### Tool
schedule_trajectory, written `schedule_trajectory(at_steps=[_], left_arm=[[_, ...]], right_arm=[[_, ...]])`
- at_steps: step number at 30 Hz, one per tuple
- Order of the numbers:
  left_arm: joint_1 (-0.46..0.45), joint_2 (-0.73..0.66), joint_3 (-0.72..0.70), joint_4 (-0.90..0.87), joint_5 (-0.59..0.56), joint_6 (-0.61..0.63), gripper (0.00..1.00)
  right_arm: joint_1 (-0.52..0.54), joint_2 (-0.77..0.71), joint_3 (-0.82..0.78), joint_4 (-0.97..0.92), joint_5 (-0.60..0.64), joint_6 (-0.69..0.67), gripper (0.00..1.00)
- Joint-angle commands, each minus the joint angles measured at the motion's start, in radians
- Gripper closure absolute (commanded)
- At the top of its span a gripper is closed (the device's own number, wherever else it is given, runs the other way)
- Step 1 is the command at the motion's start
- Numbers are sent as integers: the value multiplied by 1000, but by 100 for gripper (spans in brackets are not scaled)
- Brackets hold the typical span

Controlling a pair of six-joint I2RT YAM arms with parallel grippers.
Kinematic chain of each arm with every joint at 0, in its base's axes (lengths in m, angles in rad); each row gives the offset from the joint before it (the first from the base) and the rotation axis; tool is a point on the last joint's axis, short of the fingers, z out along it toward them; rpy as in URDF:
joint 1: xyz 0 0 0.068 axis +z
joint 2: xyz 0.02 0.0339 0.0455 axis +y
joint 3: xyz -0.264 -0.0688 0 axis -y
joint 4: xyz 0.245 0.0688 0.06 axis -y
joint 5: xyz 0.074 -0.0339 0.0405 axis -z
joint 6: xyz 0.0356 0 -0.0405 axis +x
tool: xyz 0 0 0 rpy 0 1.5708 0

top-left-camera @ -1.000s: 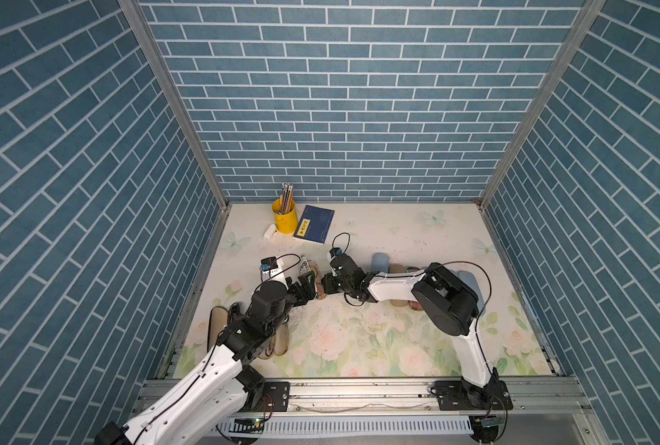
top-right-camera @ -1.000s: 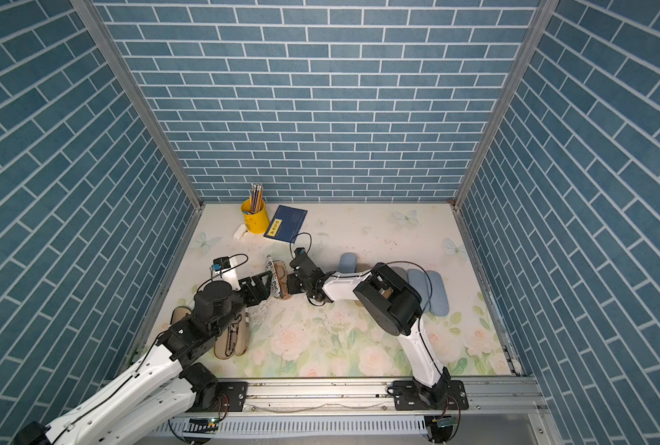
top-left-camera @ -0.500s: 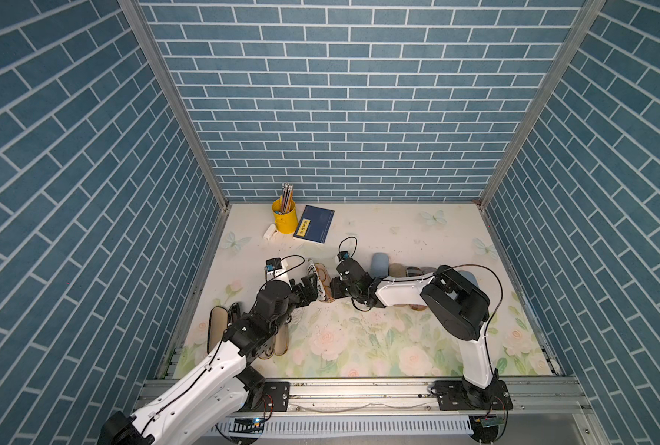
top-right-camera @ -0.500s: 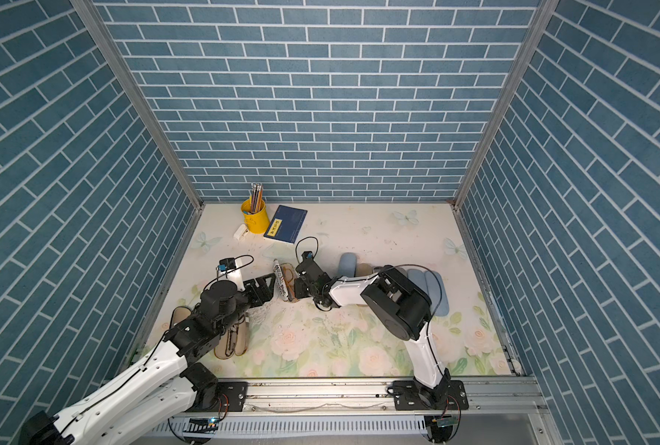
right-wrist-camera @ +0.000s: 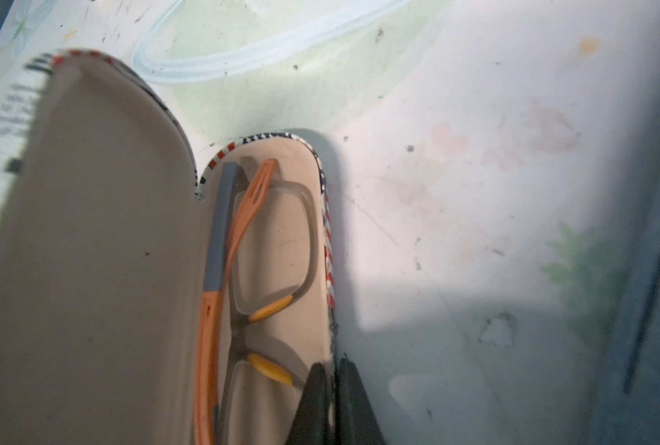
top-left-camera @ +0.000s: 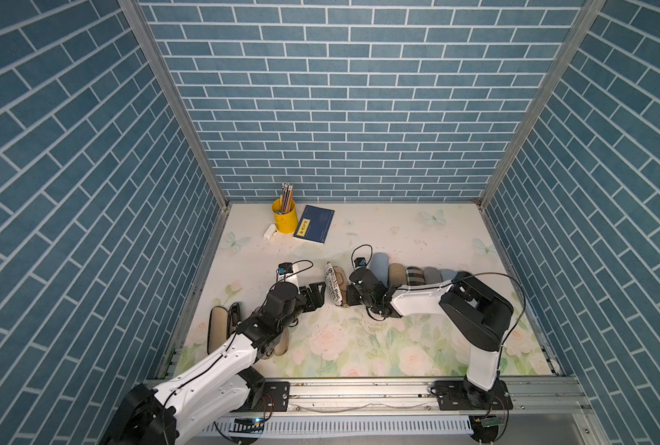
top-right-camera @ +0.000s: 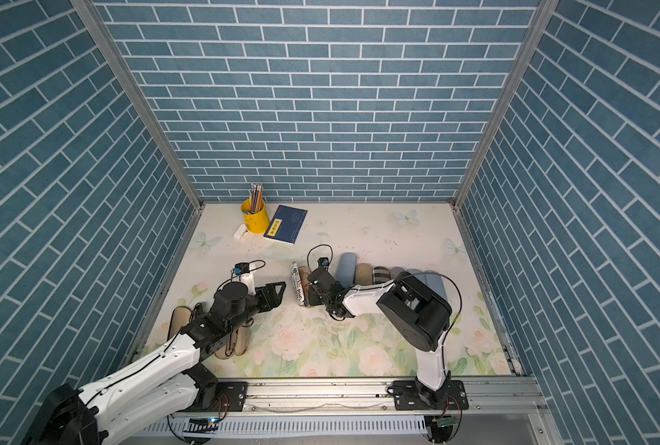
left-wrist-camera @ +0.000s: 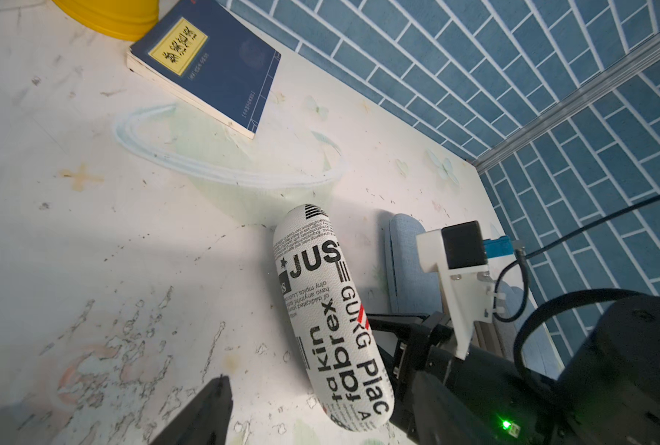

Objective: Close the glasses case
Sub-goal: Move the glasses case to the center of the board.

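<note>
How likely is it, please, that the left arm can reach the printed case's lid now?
Probably yes: the left gripper stands open beside the printed case's lid, with bare table between them.

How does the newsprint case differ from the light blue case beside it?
The newsprint case is white with black lettering; the light blue case is plain. The newsprint case stands open, glasses inside, right gripper pinching its rim; the light blue case lies closed. Both are oblong.

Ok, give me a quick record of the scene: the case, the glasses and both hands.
glasses case: open, lid raised
glasses: folded, lying inside the case
right hand: shut on the case's lower rim
left hand: open, by the lid's printed outer side, seemingly not touching
task: lid not yet shut
</note>
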Motion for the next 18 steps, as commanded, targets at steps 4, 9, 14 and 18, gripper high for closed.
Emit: schedule_trajectory(at_steps=[4,9,14,18], left_arm=[[5,52,-42,153,84,-46,20],[-6,116,-55,252,130,-81,20],[-45,196,-40,313,130,-91,21],[-72,265,-21,358,129,-101,21]], right_arm=[[-1,-57,-71,1,75,69,91],[-1,-86,-112,20,95,95,91],[0,-115,-144,27,114,113,91],[-1,-135,-173,42,127,130,91]])
